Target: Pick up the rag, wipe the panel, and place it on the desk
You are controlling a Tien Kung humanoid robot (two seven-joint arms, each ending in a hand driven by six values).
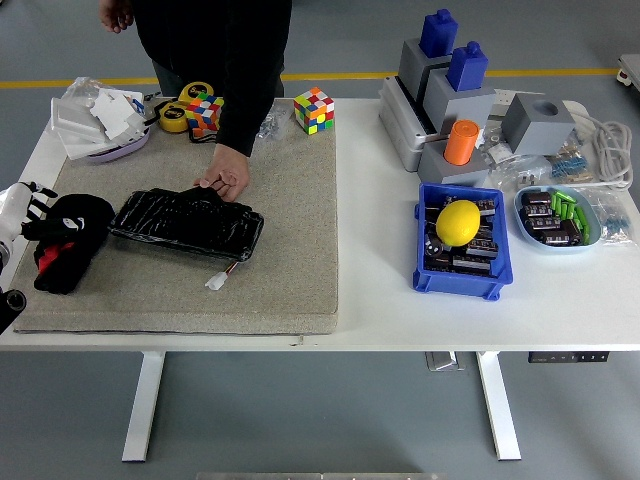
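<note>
At my remote station, I see the left hand (pixel 30 205) at the mat's (pixel 290 200) left edge, its dark fingers touching the top of the black rag (pixel 65 245); they are letting go of the cloth. The rag lies bunched on the mat just left of the panel (pixel 185 222), a glossy black slab that a person's hand (pixel 228 182) steadies at its far edge. My right hand is out of view. I judge the job nearly over: the rag has been put down and stays on the mat, and the left hand is opening and drawing back from it.

Right of the panel, beyond the mat, a blue bin (pixel 462 275) holds dark parts with a yellow lemon-like object (pixel 459 222) on top. Further right, a pale blue dish (pixel 535 235) carries dark pieces and small green ones. Behind the panel and to its left, a lavender tray (pixel 120 152) is piled with white packets.
</note>
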